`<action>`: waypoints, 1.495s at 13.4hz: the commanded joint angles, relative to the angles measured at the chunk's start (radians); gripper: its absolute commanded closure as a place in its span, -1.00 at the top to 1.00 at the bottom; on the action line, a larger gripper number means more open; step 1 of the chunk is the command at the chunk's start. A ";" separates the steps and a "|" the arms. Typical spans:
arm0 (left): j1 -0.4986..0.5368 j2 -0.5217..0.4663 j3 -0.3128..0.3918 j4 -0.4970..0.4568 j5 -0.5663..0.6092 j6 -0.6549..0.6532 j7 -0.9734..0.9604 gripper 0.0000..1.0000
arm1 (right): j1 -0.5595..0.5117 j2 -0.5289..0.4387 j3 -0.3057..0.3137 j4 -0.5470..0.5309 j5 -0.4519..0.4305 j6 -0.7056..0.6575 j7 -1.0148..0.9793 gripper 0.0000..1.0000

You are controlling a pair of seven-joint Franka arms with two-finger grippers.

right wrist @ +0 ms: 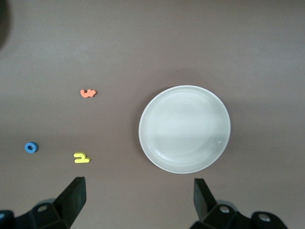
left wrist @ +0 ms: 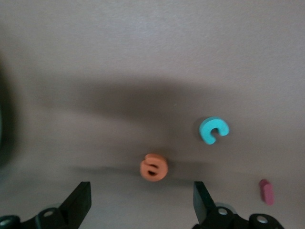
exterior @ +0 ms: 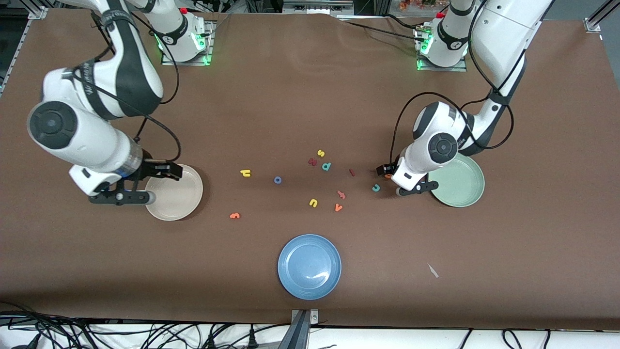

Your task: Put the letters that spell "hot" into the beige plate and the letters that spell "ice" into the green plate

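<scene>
Ann: If the front view is read as a clock, what sits where, big stuff first?

Ben: Brown worktop (exterior: 310, 97) fills it. Right arm is moving at 9 o'clock, its right tool (right wrist: 138, 191) over the rim of the beige plate (exterior: 181, 203), fingers spread, gripping nothing. Left tool (left wrist: 141, 186) is low at 3 o'clock, just beside the green plate (exterior: 460, 186), fingers also spread wide, nothing grasped.

Ann: Third plate?

Ben: Blue plate (exterior: 309, 266) at 6 o'clock, nearest the front camera.

Ann: "Ice" letters?

Ben: All on the worktop. Orange "e" (left wrist: 153, 168) lies right ahead of the left tool's tips, in line with the gap between them, untouched. Teal "c" (exterior: 376, 187) just beside it. Dark red "i" (exterior: 352, 172) near, at 11 o'clock from the "c".

Ann: "Hot"?

Ben: Also on the worktop, between the beige and green plates. Yellow "h" (exterior: 246, 173) closest to the beige plate, blue "o" (exterior: 277, 180) at its 4 o'clock, orange "t" (exterior: 341, 195) near mid-worktop, with the orange "v" (exterior: 338, 207) at its 6 o'clock.

Ann: Extras?

Ben: Teal "d" (exterior: 326, 166), yellow "s" (exterior: 320, 153) and yellow "u" (exterior: 313, 203) scattered mid-worktop.
</scene>
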 commanded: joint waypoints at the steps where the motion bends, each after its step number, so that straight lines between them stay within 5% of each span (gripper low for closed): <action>1: -0.018 0.018 0.003 0.024 -0.013 0.031 -0.022 0.49 | 0.033 0.023 -0.004 0.036 -0.042 -0.006 0.019 1.00; 4: -0.035 0.052 0.008 0.024 -0.003 0.031 -0.023 0.18 | 0.039 0.060 -0.004 0.078 -0.021 -0.003 0.025 1.00; 7: -0.035 0.063 0.011 0.024 0.024 0.040 -0.026 0.18 | 0.040 0.137 -0.003 0.144 0.202 0.023 0.175 1.00; 10: -0.033 0.073 0.013 0.024 0.027 0.051 -0.026 -0.01 | 0.070 0.177 0.029 0.136 0.193 0.098 0.313 1.00; 13: -0.032 0.073 0.013 0.024 0.057 0.051 -0.026 -0.48 | 0.039 0.149 0.129 -0.037 0.089 0.277 0.373 1.00; 16: -0.030 0.072 0.013 0.025 0.072 0.050 -0.024 -0.94 | 0.042 0.145 0.138 -0.143 0.070 0.362 0.410 1.00; 20: 0.007 -0.024 0.008 0.062 0.072 -0.121 0.028 -1.00 | 0.042 0.068 0.140 -0.417 0.014 0.602 0.407 1.00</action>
